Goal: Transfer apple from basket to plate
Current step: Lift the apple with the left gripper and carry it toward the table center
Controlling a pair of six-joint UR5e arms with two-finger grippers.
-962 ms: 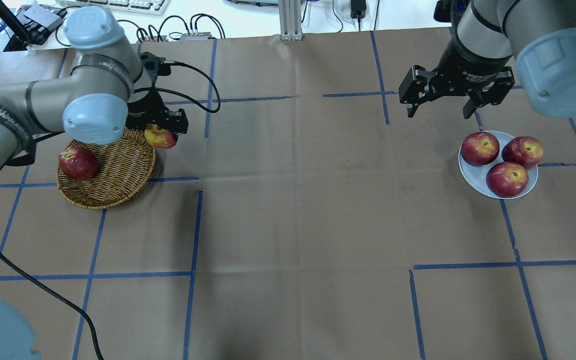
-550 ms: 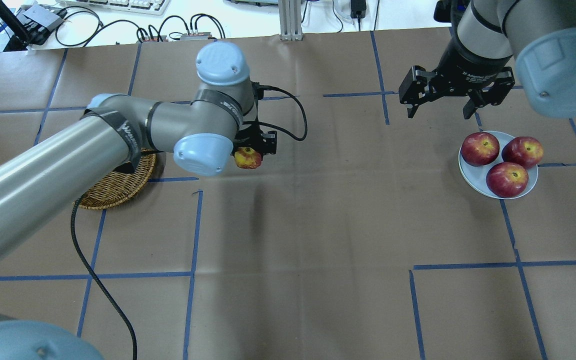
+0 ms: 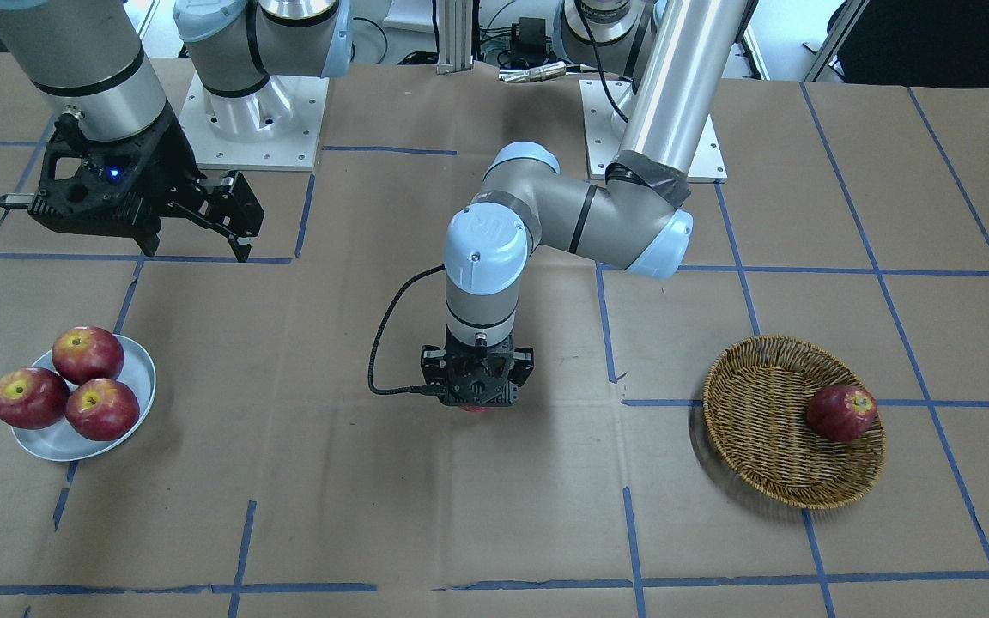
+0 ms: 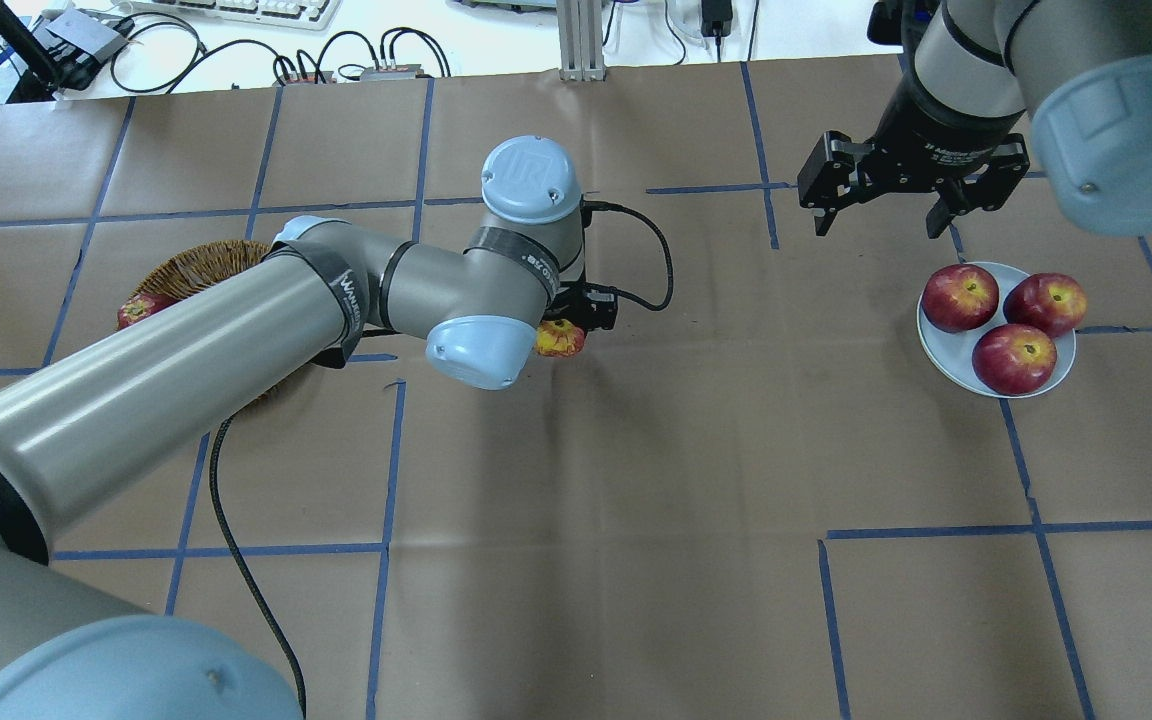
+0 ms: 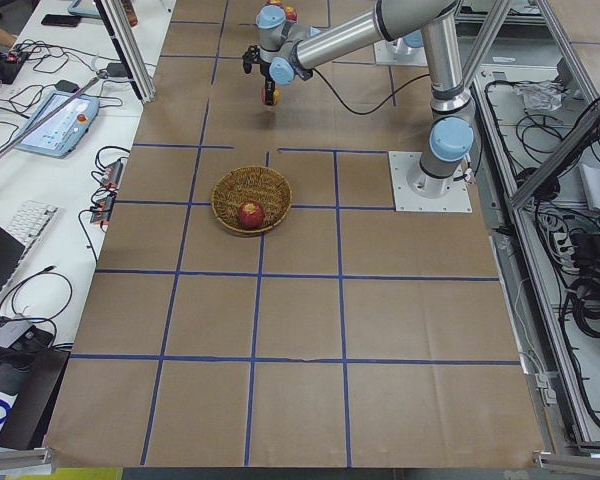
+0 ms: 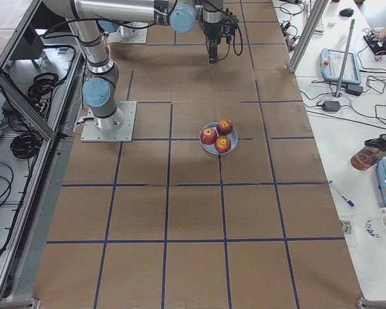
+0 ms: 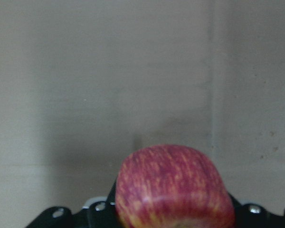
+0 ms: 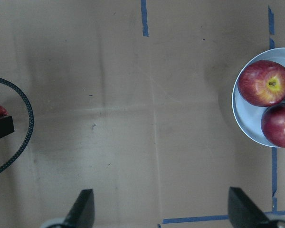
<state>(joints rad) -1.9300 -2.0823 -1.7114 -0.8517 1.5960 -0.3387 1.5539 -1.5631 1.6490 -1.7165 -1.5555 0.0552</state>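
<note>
My left gripper (image 4: pixel 564 332) is shut on the streaky pinkish-red apple (image 4: pixel 558 341) and holds it above the table's middle, well to the right of the wicker basket (image 4: pixel 198 266). The apple fills the bottom of the left wrist view (image 7: pixel 173 187). In the front view only a sliver shows under the gripper (image 3: pixel 477 388). The white plate (image 4: pixel 944 356) lies at the right and bears three dark red apples. My right gripper (image 4: pixel 878 228) is open and empty, hovering beyond the plate's far left side. Its fingers (image 8: pixel 83 209) frame bare table, with the plate (image 8: pixel 244 118) at the right edge.
One dark red apple (image 3: pixel 840 413) lies in the basket (image 3: pixel 761 421). The left arm's black cable (image 4: pixel 236 560) trails over the table's near left. Blue tape lines cross the brown table cover. Keyboards and cables lie beyond the far edge.
My left arm has carried the apple from the basket's rim rightward to the table's middle. The right gripper has not moved.
</note>
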